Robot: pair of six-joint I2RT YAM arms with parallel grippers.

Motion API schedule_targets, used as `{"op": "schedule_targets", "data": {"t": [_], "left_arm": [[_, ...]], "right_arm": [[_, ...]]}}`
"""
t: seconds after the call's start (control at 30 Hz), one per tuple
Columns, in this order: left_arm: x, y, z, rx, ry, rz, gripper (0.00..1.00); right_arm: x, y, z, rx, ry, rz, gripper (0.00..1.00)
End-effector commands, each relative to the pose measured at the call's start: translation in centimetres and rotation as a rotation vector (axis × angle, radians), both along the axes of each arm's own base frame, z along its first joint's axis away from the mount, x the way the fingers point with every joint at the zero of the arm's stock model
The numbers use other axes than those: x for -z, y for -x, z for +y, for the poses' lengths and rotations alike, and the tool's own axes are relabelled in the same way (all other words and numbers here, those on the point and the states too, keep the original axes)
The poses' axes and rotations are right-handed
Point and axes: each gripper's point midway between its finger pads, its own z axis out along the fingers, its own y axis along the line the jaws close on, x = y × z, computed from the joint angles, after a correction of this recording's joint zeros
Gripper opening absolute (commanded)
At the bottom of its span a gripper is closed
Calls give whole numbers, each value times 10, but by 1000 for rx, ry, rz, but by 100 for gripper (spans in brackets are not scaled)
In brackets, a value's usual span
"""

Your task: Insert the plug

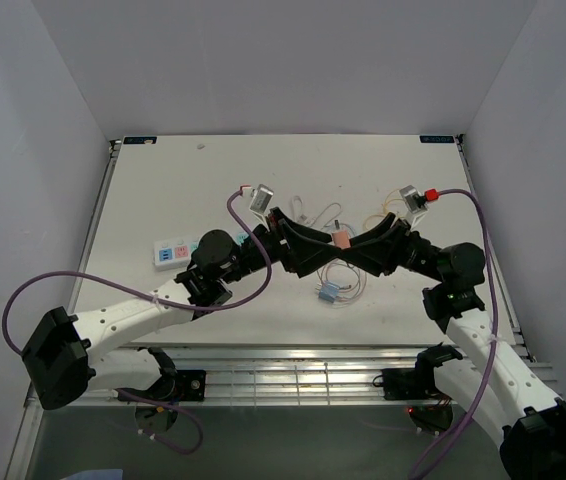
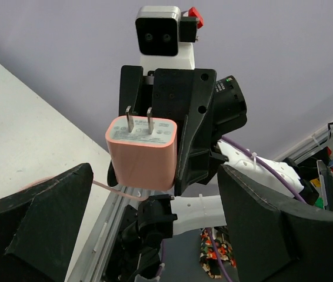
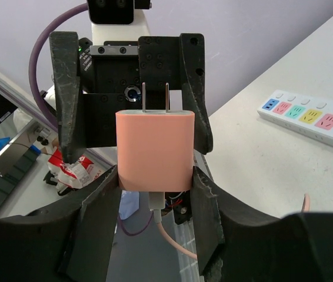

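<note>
The pink plug is up in the air over the middle of the surface. The right gripper is about half open and squeezes the plug by its two flat sides. The two metal pins stick out the front, and a soft pink cord hangs from the back.

The plug looks small, light and hard. Its sides look smooth, so it may slip if the hold is weak. The pins are thin and could bend, so the flat sides are the best place to hold. The cord may pull on it a little.

The left gripper is wide open and holds nothing. It sits right beside the plug.

The power strip lies flat, well off to the left, next to the left arm. That arm is between the plug and the strip. Some thin wires and a small blue piece lie under the grippers.
</note>
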Motion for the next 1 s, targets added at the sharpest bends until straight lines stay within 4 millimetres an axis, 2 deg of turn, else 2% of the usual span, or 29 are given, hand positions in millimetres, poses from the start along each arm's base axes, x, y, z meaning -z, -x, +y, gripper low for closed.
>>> {"op": "schedule_targets", "data": {"t": [0.0,0.1,0.23,0.37,0.47,0.7,0.73,0.8,0.83,0.93,0.97], "left_arm": [[-15,0,6,-46,52,-54,98],[-14,-2,3,-52,49,-49,98],[-9,-2,-5,-47,38,-39,91],[-11,-3,-6,-64,48,-39,72],[-11,0,-9,-54,48,-47,64],[-10,-1,-12,-60,48,-44,33],[-9,-1,-12,-62,48,-42,18],[-8,-1,-11,-66,44,-47,1],[-7,-1,-11,-66,41,-51,0],[-7,2,-9,-64,20,-96,0],[-2,2,-9,-65,-8,-102,0]], "right_arm": [[-10,5,1,-11,-15,-68,32],[-10,5,1,-7,-19,-66,32],[-13,6,2,-8,-25,-77,32],[-10,6,3,-12,-23,-68,33],[-9,6,4,-15,-23,-68,32],[0,6,7,-28,-6,-55,33],[1,6,7,-27,0,-56,35],[11,3,8,-14,41,-47,40],[13,1,9,-10,55,-45,41],[23,2,8,-5,111,-74,58],[28,3,7,-6,138,-60,70]]}}
